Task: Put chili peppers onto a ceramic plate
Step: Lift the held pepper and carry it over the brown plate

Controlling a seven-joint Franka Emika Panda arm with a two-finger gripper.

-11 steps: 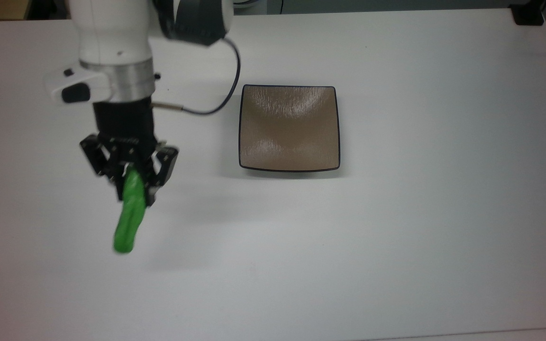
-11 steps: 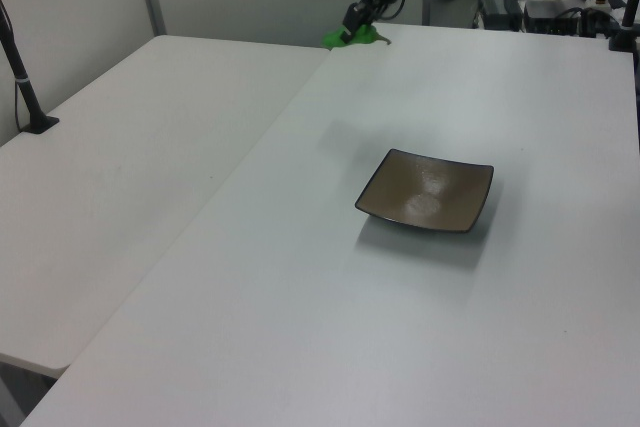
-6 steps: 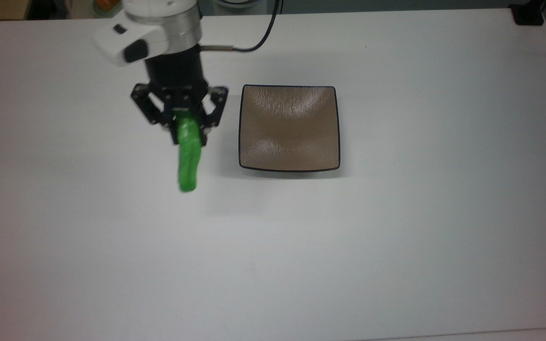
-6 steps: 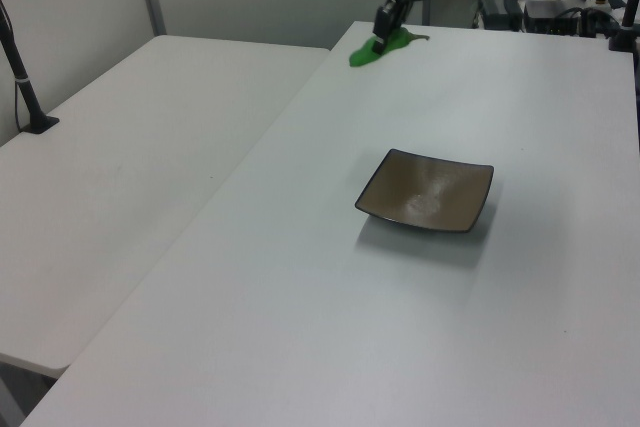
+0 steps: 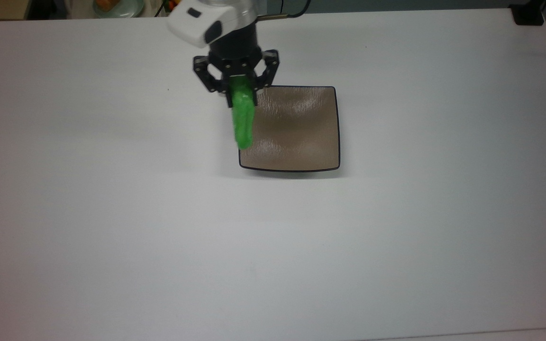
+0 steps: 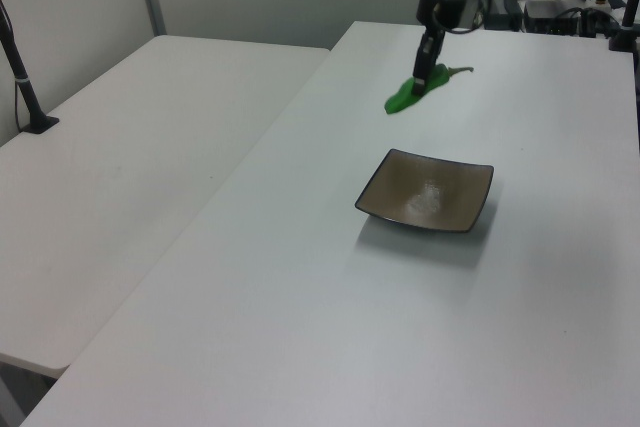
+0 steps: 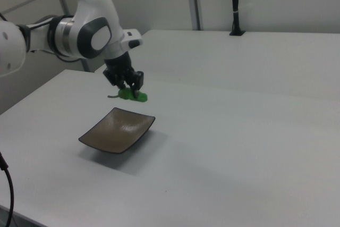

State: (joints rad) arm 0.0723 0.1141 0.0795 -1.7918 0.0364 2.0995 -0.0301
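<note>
We see the claw (image 5: 240, 90) pinching the pepper (image 5: 243, 121) in the air over the plate (image 5: 296, 128)'s edge on the top view's left, its long axis along that edge, plate centre off to the top view's right.

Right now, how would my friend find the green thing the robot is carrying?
Find the white table and its square brown plate. Above one plate edge hangs the black gripper, shut on a long pepper. It is the one bright green thing there.

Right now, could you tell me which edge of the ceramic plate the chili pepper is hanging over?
In the top view the chili pepper, held in the gripper, hangs along the ceramic plate's left edge; the other three edges are uncovered.
</note>
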